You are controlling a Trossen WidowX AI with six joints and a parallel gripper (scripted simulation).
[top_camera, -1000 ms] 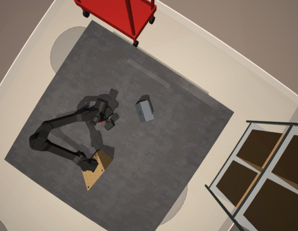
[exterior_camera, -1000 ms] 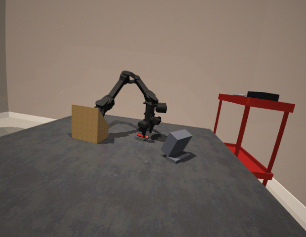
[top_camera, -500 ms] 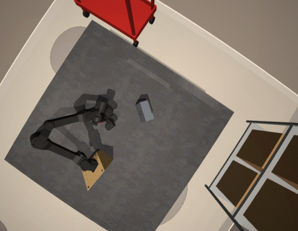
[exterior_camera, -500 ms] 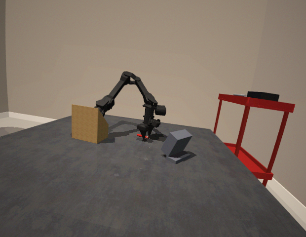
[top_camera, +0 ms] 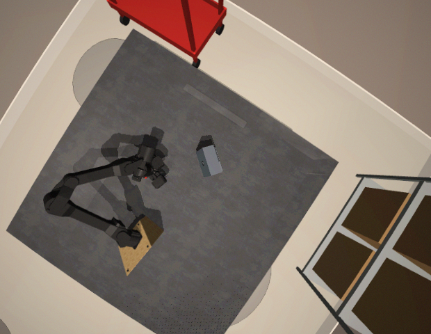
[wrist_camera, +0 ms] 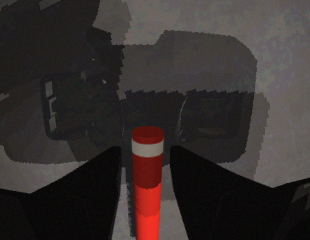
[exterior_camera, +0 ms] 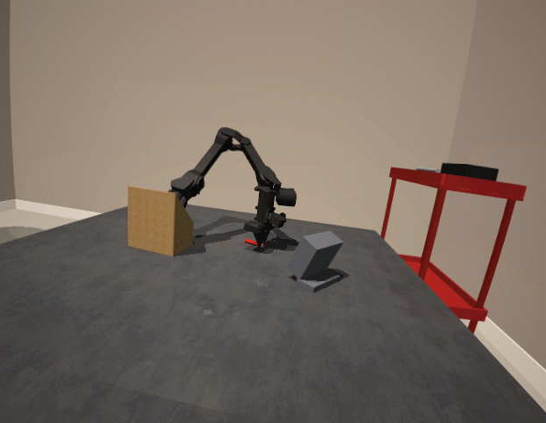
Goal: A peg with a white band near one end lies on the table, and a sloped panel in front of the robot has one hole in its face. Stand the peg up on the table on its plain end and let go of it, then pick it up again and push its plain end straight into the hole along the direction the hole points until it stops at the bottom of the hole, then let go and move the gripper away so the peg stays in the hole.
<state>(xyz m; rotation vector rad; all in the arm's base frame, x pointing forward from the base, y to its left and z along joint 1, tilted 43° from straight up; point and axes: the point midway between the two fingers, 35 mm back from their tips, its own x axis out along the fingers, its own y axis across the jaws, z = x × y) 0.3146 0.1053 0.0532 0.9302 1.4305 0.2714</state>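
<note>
See red peg (top_camera: 145, 177) (exterior_camera: 251, 241) (wrist_camera: 147, 200) on table (top_camera: 226, 223) (exterior_camera: 218, 341) (wrist_camera: 285, 50), lying apparently flat, well apart from grey sloped panel (top_camera: 211, 160) (exterior_camera: 316, 255), on same side of panel as its hole (top_camera: 202, 163). Prob. light and stiff, not fragile; maybe a bit slippery, being round and smooth, so apt to roll or twist under uneven squeeze. Best to take hold near white band (wrist_camera: 147, 148), square across the round body, w/ plain end left free for standing and later for the hole. Note long axis: prob. roughly level, running btwn the fingers and not across them, w/ banded end nearer to panel and plain end pointing away from panel. Find gripper (top_camera: 147, 178) (exterior_camera: 261, 248) (wrist_camera: 146, 155) partly spread, pointing down, w/ peg btwn fingertips and a small gap at each side, so not pinching anything. Needs firm closing next, then lift and turn upright, w/ plain end down.
</note>
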